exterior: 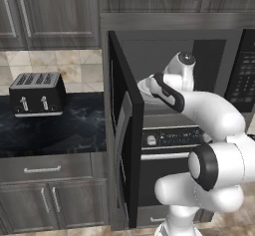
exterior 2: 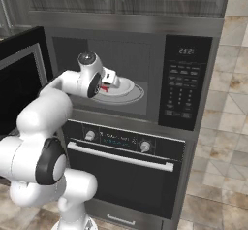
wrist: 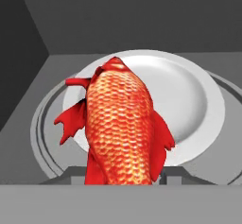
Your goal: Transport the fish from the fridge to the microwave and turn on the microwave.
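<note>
Your claw (exterior 2: 109, 80) is clenched on the fish (wrist: 124, 126), which sits between the two fingertips and stretches away from the hand, scales up, fins spread to either side. The claw is inside the microwave (exterior 2: 145, 73), whose door (exterior: 122, 130) stands swung open on the arm's left side. Just beyond and below the claw lies the white plate (wrist: 194, 100), resting on the round grey turntable (wrist: 42, 138); the fish hangs over the plate's near half. Beyond the plate you see the grey back wall of the cavity. To the right of the claw is the button panel (exterior 2: 182, 86). Below the claw is the black oven (exterior 2: 126, 171).
</note>
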Robot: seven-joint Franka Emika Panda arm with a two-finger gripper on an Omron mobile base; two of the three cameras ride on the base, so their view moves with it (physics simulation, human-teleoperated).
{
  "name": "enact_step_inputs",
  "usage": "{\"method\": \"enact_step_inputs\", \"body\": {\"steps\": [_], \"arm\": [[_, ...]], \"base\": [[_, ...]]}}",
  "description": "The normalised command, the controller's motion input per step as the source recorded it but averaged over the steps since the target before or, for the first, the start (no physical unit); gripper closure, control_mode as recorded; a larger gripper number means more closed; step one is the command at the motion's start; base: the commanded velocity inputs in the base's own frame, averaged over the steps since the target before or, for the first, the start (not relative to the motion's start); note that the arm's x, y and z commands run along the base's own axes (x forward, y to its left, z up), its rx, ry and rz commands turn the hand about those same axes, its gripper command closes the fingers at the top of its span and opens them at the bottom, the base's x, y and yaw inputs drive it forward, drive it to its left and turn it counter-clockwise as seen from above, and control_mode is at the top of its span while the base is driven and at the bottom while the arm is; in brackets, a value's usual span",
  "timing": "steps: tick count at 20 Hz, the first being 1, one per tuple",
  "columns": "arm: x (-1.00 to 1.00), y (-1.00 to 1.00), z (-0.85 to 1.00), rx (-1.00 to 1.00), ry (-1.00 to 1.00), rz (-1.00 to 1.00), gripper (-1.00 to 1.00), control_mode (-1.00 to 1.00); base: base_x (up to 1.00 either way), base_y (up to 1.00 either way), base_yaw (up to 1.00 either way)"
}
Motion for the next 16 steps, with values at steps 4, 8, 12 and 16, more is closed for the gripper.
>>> {"method": "enact_step_inputs", "body": {"steps": [4, 8, 12, 16], "arm": [[0.30, 0.00, -0.08, 0.00, 0.01, 0.00, 1.00, -1.00], [0.30, 0.00, -0.06, 0.00, 0.02, 0.00, 1.00, -1.00], [0.25, 0.00, -0.02, 0.00, 0.05, 0.00, 1.00, -1.00], [0.21, 0.00, -0.05, 0.00, 0.05, 0.00, 1.00, -1.00]], "base": [[0.00, 0.00, 0.00], [0.00, 0.00, 0.00], [0.00, 0.00, 0.00], [0.00, 0.00, 0.00]]}}
